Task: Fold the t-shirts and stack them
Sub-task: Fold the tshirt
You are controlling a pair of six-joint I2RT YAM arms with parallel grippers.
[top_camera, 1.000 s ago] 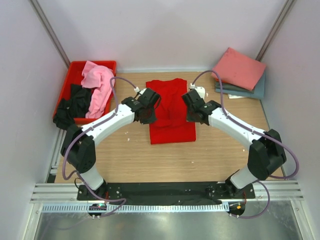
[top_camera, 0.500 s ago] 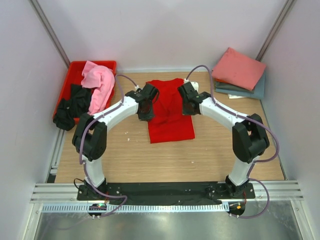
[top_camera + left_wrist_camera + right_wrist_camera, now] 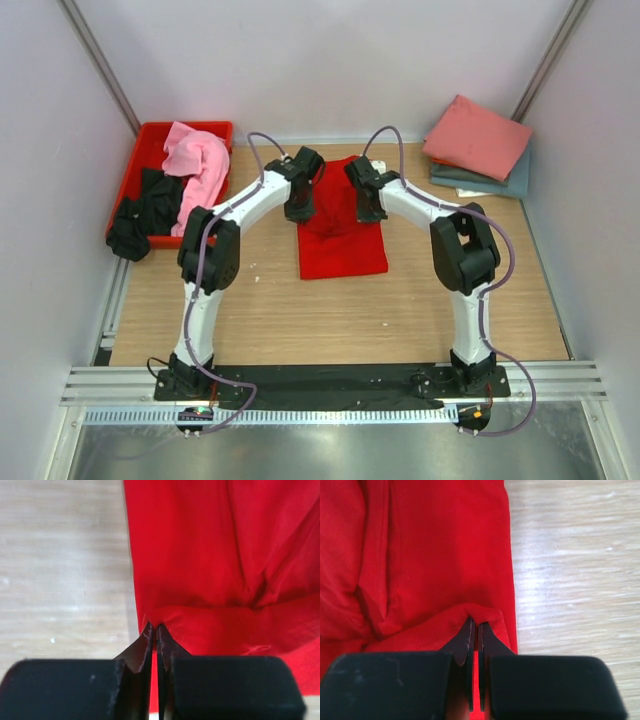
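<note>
A bright red t-shirt (image 3: pixel 342 252) lies flat on the wooden table, part of it doubled over. My left gripper (image 3: pixel 300 207) is shut on its left hem edge (image 3: pixel 165 617). My right gripper (image 3: pixel 368 208) is shut on the right hem edge (image 3: pixel 485 614). Both pinch a lifted fold of red cloth near the shirt's far half. In the wrist views the left gripper (image 3: pixel 155 627) and right gripper (image 3: pixel 476 622) each have cloth between their tips. A folded salmon pink t-shirt (image 3: pixel 478 135) rests on a folded grey-blue t-shirt (image 3: pixel 505 182) at the back right.
A red plastic crate (image 3: pixel 152 150) stands at the back left, with a light pink t-shirt (image 3: pixel 197 165) draped over it and a black t-shirt (image 3: pixel 138 215) spilling over its near edge. White walls enclose the table on three sides.
Both grippers have moved toward the far edge of the table, drawing the pinched red cloth over the shirt. The arms now stretch out further. The grips have stayed shut.
</note>
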